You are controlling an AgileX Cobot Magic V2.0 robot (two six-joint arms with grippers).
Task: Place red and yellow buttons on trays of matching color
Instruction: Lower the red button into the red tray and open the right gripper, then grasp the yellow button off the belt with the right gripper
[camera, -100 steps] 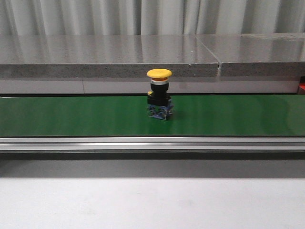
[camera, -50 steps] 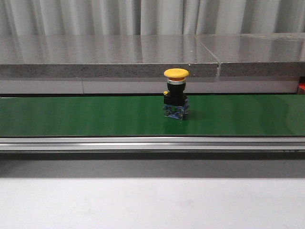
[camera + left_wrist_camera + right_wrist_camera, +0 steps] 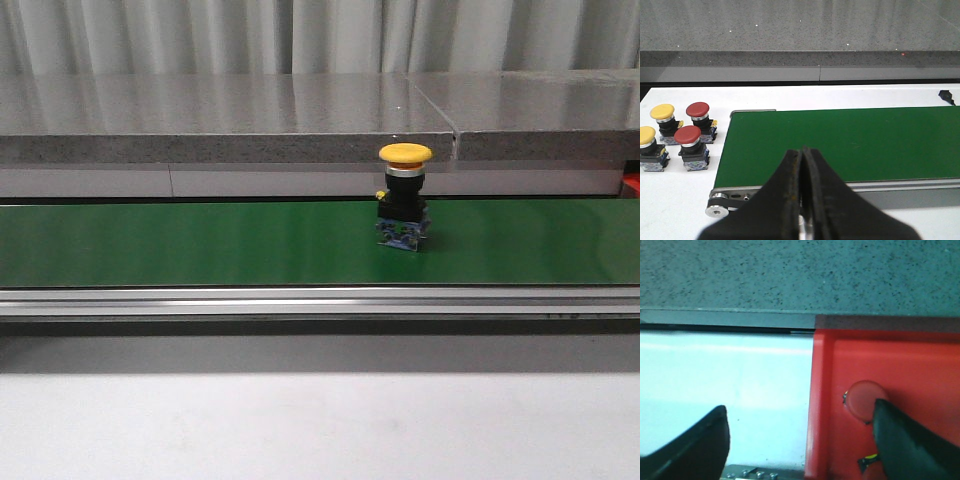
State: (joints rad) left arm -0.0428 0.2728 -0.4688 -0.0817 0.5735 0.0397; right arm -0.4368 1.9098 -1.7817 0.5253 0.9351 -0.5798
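- I see a yellow button (image 3: 404, 195) upright on the green belt (image 3: 200, 245).
- My left pincer (image 3: 801, 165) is closed, empty.
- My right pincer (image 3: 800, 435) gapes over the red tray (image 3: 920, 370).

Left end effector (image 3: 801, 200) fingers pressed together over green conveyor belt (image 3: 850, 145), two yellow buttons (image 3: 662, 112) and two red buttons (image 3: 687, 135) clustered on white desk (image 3: 670, 200) beside belt end

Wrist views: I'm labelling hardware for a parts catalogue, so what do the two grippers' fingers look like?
Both are black. The left gripper has two tapering fingers with brownish, rust-like marks along their inner edges. The right gripper shows two broad, rounded black fingers. No cables or markings are visible.
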